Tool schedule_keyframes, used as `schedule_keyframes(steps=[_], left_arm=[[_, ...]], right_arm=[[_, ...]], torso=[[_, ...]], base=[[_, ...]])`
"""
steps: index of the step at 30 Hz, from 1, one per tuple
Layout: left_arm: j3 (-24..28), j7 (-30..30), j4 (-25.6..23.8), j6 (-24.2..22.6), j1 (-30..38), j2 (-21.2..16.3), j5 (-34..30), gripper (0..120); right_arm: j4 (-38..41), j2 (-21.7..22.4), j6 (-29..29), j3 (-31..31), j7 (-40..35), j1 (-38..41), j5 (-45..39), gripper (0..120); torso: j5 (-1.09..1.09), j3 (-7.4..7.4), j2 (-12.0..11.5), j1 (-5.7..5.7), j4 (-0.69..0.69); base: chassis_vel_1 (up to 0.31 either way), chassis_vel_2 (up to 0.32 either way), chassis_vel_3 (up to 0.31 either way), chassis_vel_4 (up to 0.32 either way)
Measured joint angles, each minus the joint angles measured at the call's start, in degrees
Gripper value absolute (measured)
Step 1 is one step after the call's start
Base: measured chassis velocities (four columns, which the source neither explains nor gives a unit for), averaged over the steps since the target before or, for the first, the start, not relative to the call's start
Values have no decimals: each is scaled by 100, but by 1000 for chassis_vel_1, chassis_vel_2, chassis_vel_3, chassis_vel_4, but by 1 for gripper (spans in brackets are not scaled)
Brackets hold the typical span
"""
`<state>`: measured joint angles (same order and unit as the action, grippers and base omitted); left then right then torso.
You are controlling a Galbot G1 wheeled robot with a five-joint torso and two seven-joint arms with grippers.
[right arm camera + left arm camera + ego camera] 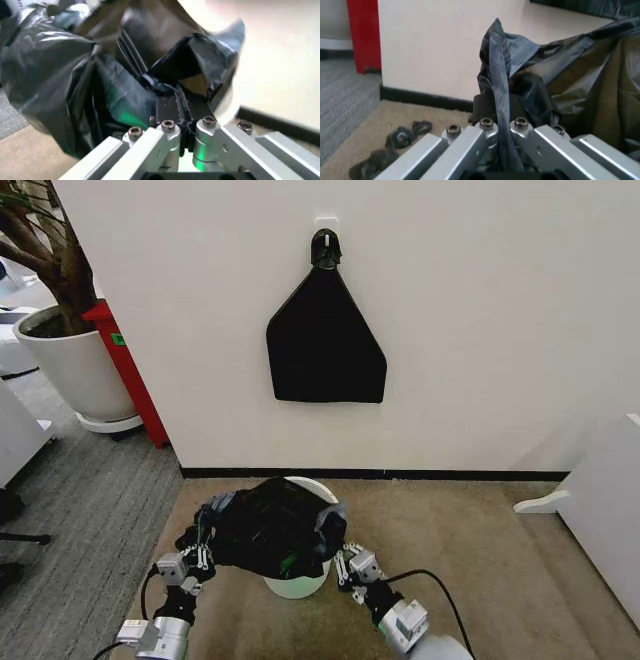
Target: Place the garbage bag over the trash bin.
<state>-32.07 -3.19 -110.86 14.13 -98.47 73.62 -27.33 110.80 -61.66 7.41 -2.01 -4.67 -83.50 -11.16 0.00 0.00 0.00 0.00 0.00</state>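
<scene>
The glossy black garbage bag (268, 525) is stretched over the top of the small cream-white trash bin (297, 584), whose rim (312, 483) peeks out at the back. My left gripper (203, 556) is shut on the bag's left edge, beside the bin. In the left wrist view a strip of the bag (497, 67) rises from between the left gripper's (504, 112) closed pads. My right gripper (343, 564) is shut on the bag's right edge, close to the bin's side. The right wrist view shows crinkled plastic (65, 71) pinched in the right gripper (182, 110).
A flat black triangular sheet (326, 345) hangs from a wall hook above the bin. At the left stand a large white plant pot (72, 368) and a red panel (128, 370). White furniture (600, 500) is at the right. Black scraps (400, 137) lie on the carpet.
</scene>
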Motion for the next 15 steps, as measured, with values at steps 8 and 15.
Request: schedule_keyframes(steps=[8, 15], left_arm=[[58, 232, -84, -346, -160, -47, 159, 0], [65, 265, -111, -398, -277, -84, 355, 0]], right_arm=[[104, 69, -354, -134, -333, -86, -291, 0], [288, 103, -542, -152, -436, -128, -346, 0]], torso=[[0, 0, 0, 0, 0], [0, 0, 0, 0, 0]], base=[[0, 0, 0, 0], [0, 0, 0, 0]])
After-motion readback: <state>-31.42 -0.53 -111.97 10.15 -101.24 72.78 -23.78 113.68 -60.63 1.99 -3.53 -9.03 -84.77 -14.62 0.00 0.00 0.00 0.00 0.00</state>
